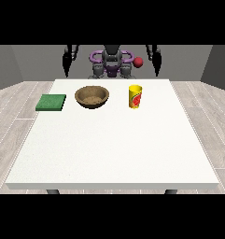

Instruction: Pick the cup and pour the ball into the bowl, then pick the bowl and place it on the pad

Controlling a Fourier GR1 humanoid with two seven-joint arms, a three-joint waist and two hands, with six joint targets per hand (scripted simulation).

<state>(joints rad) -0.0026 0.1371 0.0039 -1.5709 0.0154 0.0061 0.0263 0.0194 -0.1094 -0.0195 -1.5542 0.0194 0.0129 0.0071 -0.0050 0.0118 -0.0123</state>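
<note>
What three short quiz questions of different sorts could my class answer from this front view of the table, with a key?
1. True or false: the yellow cup stands upright on the white table.
2. Which thing lies nearest the table's edge at the view's left? A) the wooden bowl B) the green pad C) the cup
3. Fill in: the bowl sits between the pad and the ____.

Key: 1 true; 2 B; 3 cup.

Note: the hand at the view's left and the hand at the view's right hang behind the table, touching nothing.
</note>
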